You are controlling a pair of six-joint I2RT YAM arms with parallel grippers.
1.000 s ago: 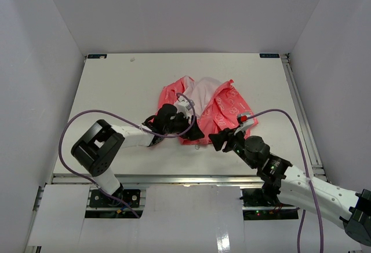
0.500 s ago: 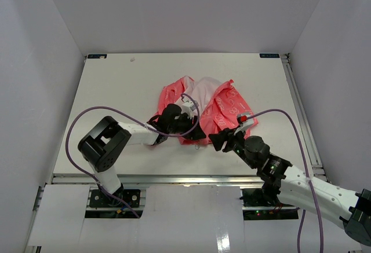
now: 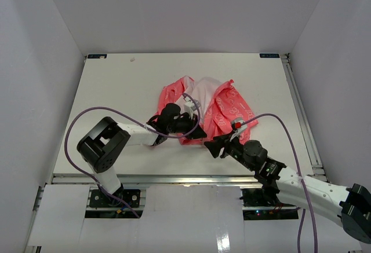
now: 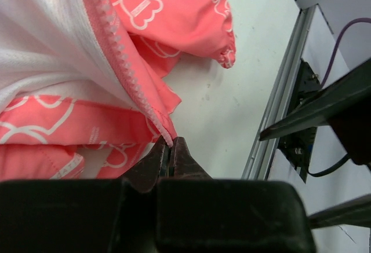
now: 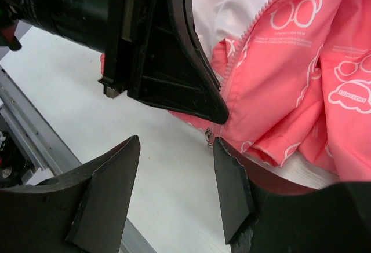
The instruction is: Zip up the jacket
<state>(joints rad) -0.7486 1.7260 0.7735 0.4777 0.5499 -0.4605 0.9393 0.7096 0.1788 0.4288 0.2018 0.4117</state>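
Grips jacket point(image 3: 204, 109) zipper's bottom end, at desk point(image 3: 116, 85) centre, in shut left pincer point(image 4: 170, 149), hovers right pincer point(image 5: 177, 172) wide just near of slider point(image 5: 209, 138); alignment step, next likely needs grabbing slider and mating both sides.

Seen from the top, the left gripper point(image 3: 199, 131) covers the near hem of the jacket point(image 3: 226, 105), hiding the zipper's lower end. In the left wrist view the jacket runs off the top and left edges. In the right wrist view a small metal piece point(image 5: 209, 136) by the hem is too small to identify. The right arm point(image 3: 316, 188) is cut off at the top view's right edge.
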